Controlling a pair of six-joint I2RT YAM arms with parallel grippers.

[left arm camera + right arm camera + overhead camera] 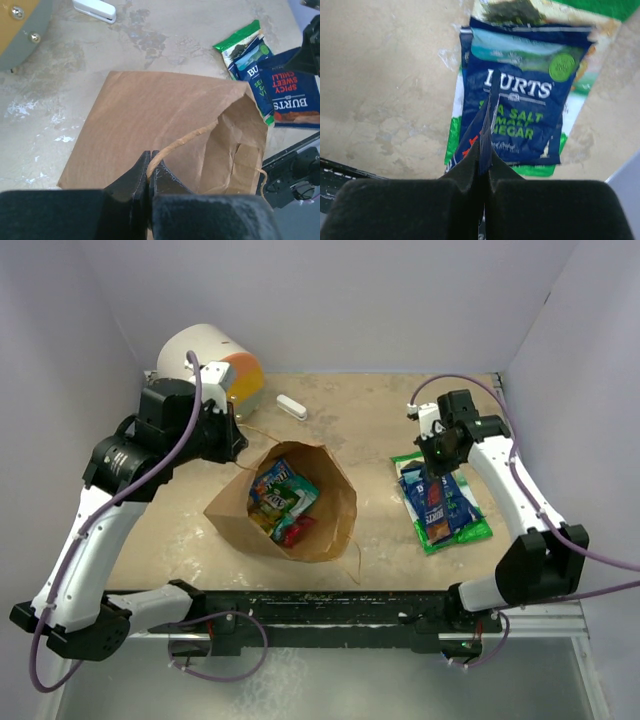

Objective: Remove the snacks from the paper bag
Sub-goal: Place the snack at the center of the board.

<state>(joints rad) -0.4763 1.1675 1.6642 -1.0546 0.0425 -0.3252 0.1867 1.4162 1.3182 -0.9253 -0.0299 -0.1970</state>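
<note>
The tall brown kraft paper bag [325, 525] stands mid-bench. Its rectangular mouth is turned near-right and gapes upward. It is one bag with two thin twisted handles. One handle [186, 139] is pinched in the fully closed left gripper [149, 167] at the bag's far-left side. Inside the mouth sit several small shiny snack packets [283, 498], blue, green, red and orange; their number cannot be told.

Three snacks lie out on the bench [370, 410] to the right. One is a large green chip bag [478, 530], long axis near to far. One dark blue sea-salt packet [520, 100] lies on it. The right gripper [485, 150] is clamped tight on the edge of one dark blue chilli packet [292, 95].

Far left are one white-and-orange cylinder [205, 355] and one small white bar [291, 406].
</note>
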